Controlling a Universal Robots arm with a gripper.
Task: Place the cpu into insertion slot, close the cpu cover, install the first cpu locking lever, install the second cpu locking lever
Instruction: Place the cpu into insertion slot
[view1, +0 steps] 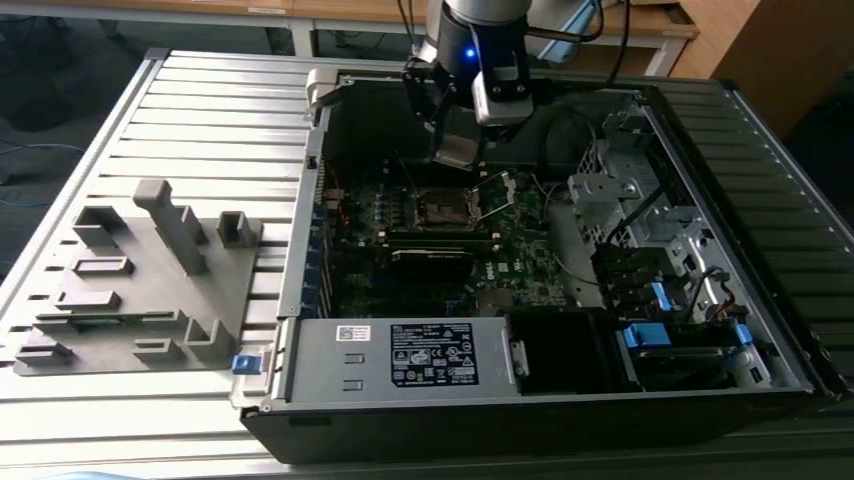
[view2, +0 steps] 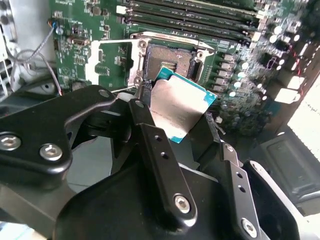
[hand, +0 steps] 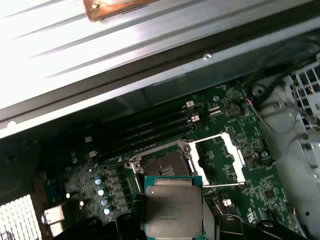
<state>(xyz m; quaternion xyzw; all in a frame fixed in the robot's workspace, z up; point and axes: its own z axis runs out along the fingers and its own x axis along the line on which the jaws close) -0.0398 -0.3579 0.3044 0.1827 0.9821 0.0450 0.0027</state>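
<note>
My gripper (view1: 455, 140) hangs over the open computer case, shut on the cpu (view1: 454, 152), a flat square chip with a silver-grey top. In the second wrist view the cpu (view2: 186, 100) sits tilted between two black fingers (view2: 145, 120), a short way above the insertion slot (view2: 172, 60). The slot (hand: 165, 165) is a dark square socket, bare inside. The cpu cover (view2: 112, 62) is a silver frame swung open and lying beside the slot. In the first wrist view the cpu (hand: 173, 210) is just in front of the slot, and the open cover (hand: 222, 152) is to one side.
Long black memory slots (view2: 200, 15) run beside the socket. A grey fixture block (view1: 134, 280) lies on the slatted table at the exterior view's left. A labelled power supply (view1: 400, 355) fills the case's front, and a drive cage with cables (view1: 627, 200) stands at the right.
</note>
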